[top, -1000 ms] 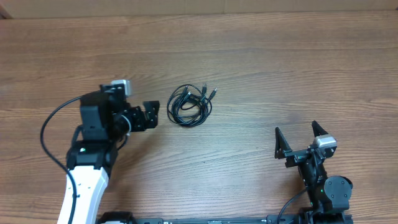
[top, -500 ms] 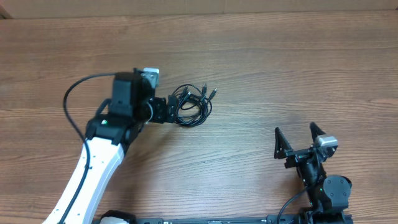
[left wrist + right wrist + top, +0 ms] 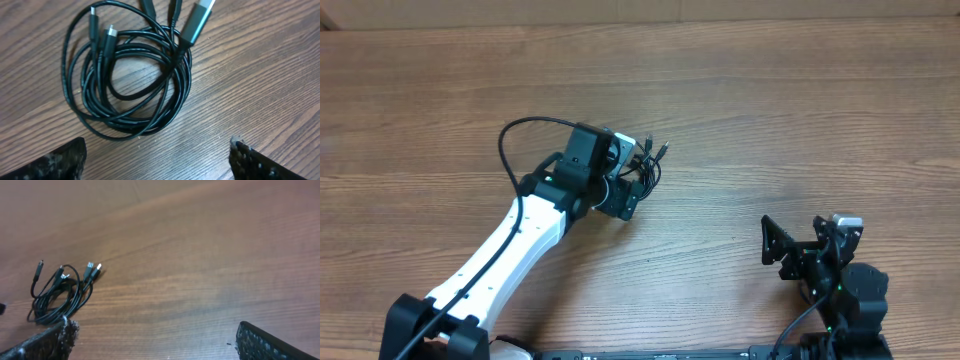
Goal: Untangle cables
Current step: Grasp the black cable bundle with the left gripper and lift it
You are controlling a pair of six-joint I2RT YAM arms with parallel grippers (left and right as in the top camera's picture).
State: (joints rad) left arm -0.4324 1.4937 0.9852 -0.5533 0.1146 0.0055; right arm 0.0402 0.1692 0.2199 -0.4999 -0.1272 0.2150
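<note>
The cables (image 3: 130,80) are thin black cords coiled together in one tangled loop on the wooden table, with small plug ends at the top, one silver-tipped. In the overhead view the coil (image 3: 645,165) lies mid-table, mostly hidden under my left wrist. My left gripper (image 3: 157,160) is open well above the table, its fingertips close beside the coil's near edge, touching nothing. My right gripper (image 3: 155,340) is open and empty at the front right; the cables (image 3: 57,292) show far off to its left.
The wooden table (image 3: 800,110) spreads all round the coil. The left arm (image 3: 510,250) reaches diagonally from the front left. The right arm's base (image 3: 840,280) stands at the front right edge.
My left arm has swung right and forward until its wrist covers the coil. The right gripper has turned slightly at its place.
</note>
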